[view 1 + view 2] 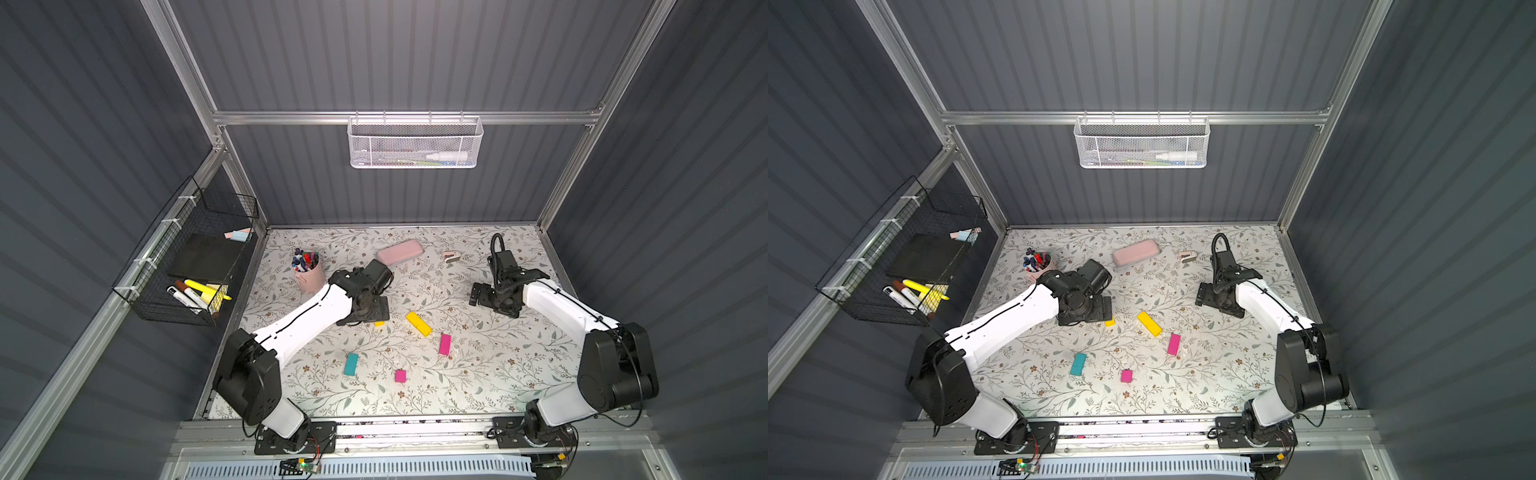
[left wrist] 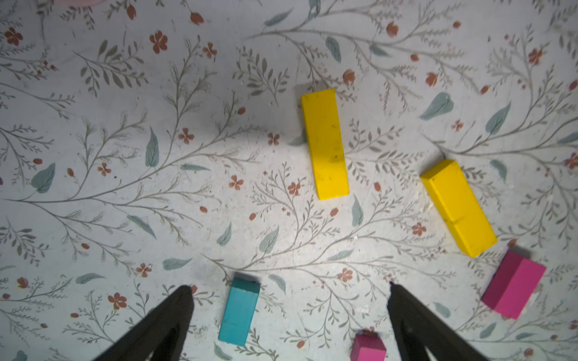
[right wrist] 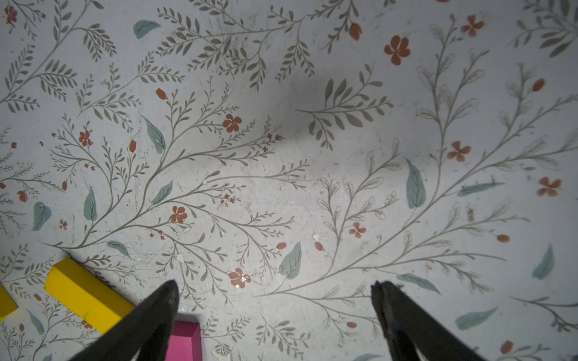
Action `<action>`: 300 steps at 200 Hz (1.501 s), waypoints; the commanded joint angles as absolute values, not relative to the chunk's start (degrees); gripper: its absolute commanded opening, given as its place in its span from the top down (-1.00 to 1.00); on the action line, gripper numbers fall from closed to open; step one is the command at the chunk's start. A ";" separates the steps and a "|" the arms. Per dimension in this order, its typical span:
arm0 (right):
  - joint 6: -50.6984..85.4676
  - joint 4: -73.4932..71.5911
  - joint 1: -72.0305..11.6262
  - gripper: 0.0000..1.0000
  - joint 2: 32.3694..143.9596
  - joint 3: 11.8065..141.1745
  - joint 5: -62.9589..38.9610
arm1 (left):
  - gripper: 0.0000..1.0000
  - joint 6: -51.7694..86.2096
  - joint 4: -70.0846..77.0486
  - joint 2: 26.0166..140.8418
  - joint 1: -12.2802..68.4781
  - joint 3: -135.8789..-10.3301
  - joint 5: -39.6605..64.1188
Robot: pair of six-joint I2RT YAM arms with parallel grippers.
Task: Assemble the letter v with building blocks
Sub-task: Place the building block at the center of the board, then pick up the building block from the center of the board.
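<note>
Five building blocks lie apart on the floral table (image 1: 498,374); no letter v shape shows. In both top views one yellow block (image 1: 379,323) (image 1: 1109,321) peeks out from under my left gripper (image 1: 363,311). The other yellow block (image 1: 419,323), a long magenta block (image 1: 445,344), a teal block (image 1: 351,364) and a short magenta block (image 1: 400,375) lie nearer the front. In the left wrist view the left gripper (image 2: 290,289) is open and empty above the table, with the teal block (image 2: 239,312) between its fingers' lines and a yellow block (image 2: 325,143) ahead. My right gripper (image 3: 275,286) (image 1: 478,295) is open and empty over bare table.
A pink cup of pens (image 1: 309,272), a pale pink case (image 1: 400,251) and a small pink object (image 1: 450,256) stand at the back. A black wire basket (image 1: 187,266) hangs on the left wall, a white mesh basket (image 1: 415,143) on the back wall.
</note>
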State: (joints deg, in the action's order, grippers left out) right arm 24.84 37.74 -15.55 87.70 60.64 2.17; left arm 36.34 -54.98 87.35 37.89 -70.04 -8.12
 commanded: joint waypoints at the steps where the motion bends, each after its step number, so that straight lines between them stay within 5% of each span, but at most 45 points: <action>1: 24.60 38.75 -16.00 -0.98 88.33 62.05 2.46 | -0.99 38.14 -59.11 83.61 39.21 -63.59 -7.01; 93: 24.93 39.24 -16.61 -0.98 87.12 61.00 3.44 | -0.97 40.92 -49.64 77.70 39.59 -47.09 -1.27; 232: 25.49 39.71 -17.31 -0.98 87.53 62.03 4.20 | -0.85 44.06 -43.62 79.99 40.35 -41.66 -2.64; 300: 25.53 39.82 -17.58 -0.98 87.98 61.96 4.73 | -0.60 43.07 -42.79 81.65 40.34 -41.42 -2.81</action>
